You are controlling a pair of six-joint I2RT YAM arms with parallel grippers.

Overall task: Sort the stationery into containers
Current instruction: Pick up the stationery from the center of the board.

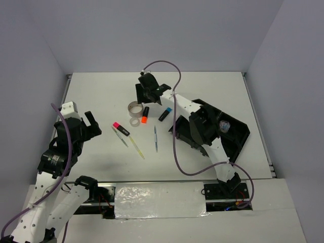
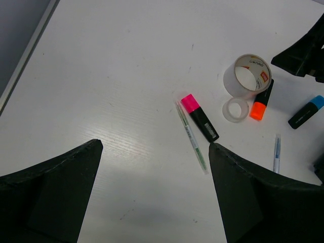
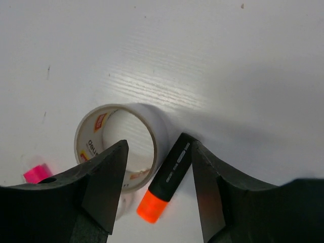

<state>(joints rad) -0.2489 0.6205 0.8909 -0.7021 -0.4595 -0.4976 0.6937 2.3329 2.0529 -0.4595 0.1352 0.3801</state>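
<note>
My right gripper [image 1: 145, 99] is open and low over the far middle of the table. In the right wrist view [image 3: 158, 147] its fingers straddle the orange-capped highlighter [image 3: 169, 174] and the near wall of the large clear tape roll [image 3: 161, 126], holding nothing. Beside them lie a small tape roll [image 1: 134, 122], a blue-capped highlighter [image 1: 165, 114], a pink-capped highlighter [image 1: 120, 128], a grey pen [image 1: 120, 136], a yellow pen [image 1: 136, 147] and a blue pen [image 1: 155, 138]. The black organizer tray [image 1: 238, 139] stands at the right. My left gripper [image 1: 88, 124] is open and empty, left of the items [image 2: 154, 146].
The right arm's links cross over the tray's left part. A pale roll-like item [image 1: 225, 125] lies in one tray compartment. Grey walls enclose the table at the left, back and right. A taped strip runs along the near edge between the arm bases.
</note>
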